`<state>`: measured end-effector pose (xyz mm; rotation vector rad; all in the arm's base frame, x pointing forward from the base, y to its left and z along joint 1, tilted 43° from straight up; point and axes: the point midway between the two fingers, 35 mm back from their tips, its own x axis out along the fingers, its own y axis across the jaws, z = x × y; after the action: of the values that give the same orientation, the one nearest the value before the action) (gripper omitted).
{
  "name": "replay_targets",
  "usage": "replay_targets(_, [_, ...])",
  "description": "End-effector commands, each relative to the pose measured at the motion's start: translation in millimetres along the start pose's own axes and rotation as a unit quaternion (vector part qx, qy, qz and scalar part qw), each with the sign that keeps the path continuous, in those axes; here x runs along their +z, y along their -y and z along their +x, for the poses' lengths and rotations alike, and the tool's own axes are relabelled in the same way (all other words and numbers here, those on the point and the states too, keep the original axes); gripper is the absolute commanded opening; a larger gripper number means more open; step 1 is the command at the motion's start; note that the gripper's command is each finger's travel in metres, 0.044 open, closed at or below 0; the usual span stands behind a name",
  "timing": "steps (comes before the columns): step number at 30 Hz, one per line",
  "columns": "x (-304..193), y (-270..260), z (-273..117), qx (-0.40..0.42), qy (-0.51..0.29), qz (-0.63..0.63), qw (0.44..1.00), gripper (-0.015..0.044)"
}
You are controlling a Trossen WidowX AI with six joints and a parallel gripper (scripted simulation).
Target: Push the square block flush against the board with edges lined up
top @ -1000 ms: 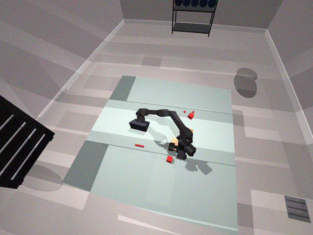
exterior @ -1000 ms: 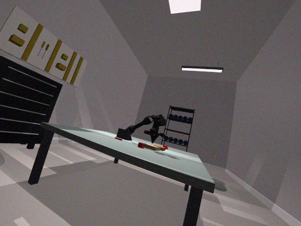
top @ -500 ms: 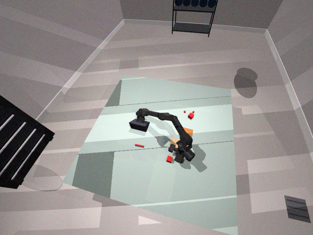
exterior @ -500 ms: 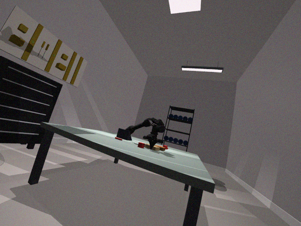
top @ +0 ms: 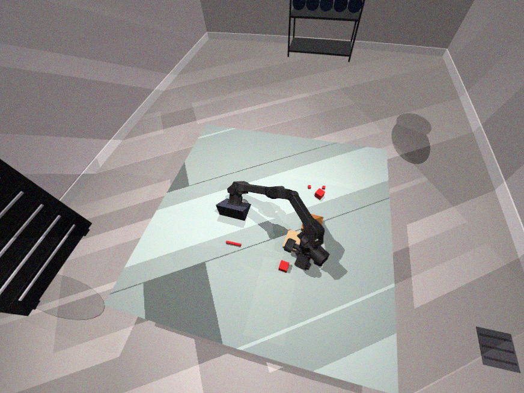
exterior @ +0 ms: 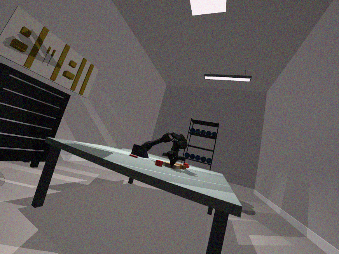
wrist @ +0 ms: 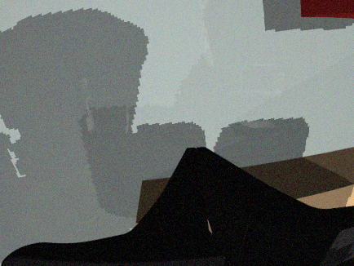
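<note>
From the top view I have the orange block (top: 318, 219) partly behind my arm, the tan board (top: 291, 237) (exterior: 176, 166) (wrist: 322, 200) nearer the red cube (top: 283, 265) (exterior: 158, 163); whether they touch, I can't tell. In the exterior view the hand (exterior: 172, 166) (wrist: 194, 156) points down at the board, closed, gripping nothing. On the wrist view its tip overlaps the board's edge; I'd push low, slowly, square to that side, then back straight off.
</note>
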<state>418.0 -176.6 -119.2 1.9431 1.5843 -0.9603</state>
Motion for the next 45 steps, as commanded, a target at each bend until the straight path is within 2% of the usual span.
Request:
replay_targets(1, [-8.9,-1.3,1.7,-0.002,-0.003,-0.003,1.0,0.0])
replay_targets(15, [-22.1,-2.8,1.5,-0.004,-0.003,-0.01,1.0,0.0])
replay_targets(45, [25.9,-3.7,1.9,0.02,0.009,-0.031,0.999,0.0])
